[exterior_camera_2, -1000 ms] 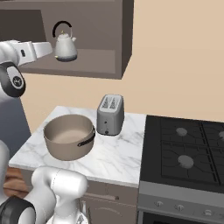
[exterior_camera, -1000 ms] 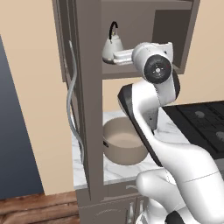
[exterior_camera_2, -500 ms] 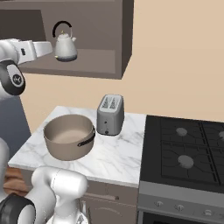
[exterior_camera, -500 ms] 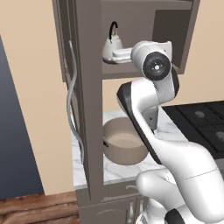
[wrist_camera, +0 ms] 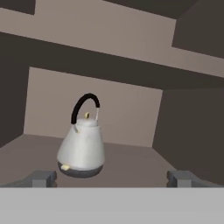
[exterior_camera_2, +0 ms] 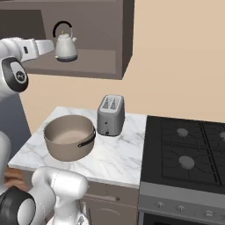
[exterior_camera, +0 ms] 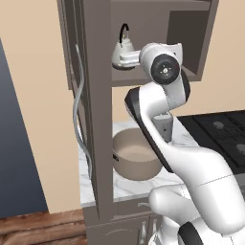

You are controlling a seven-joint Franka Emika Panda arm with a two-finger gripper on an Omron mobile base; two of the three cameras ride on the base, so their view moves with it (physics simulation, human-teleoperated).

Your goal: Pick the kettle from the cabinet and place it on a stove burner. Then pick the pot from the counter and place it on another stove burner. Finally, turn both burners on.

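Observation:
The small silver kettle [wrist_camera: 83, 148] with its black arched handle stands on the shelf of the open cabinet [exterior_camera: 95, 119]. My gripper [wrist_camera: 113, 178] is open and level with the kettle's base, just short of it, with one fingertip [wrist_camera: 41, 178] on either side. From the right base view the gripper [exterior_camera_2: 52, 46] reaches in from the left, close to the kettle [exterior_camera_2: 66, 47]. In the left base view my hand covers part of the kettle [exterior_camera: 120, 48]. The tan pot [exterior_camera_2: 69, 137] sits on the marble counter [exterior_camera_2: 118, 154]. Burners [exterior_camera_2: 186, 161] lie on the black cooktop to the right.
A boxy grey toaster [exterior_camera_2: 110, 115] stands on the counter between the pot and the cooktop. The cabinet door with its wavy silver handle [exterior_camera: 79, 119] hangs open at the left. The shelf's walls and top leave open space around the kettle.
My hand has moved a little further into the cabinet toward the kettle. The jaws stayed open, and the kettle and pot have not moved.

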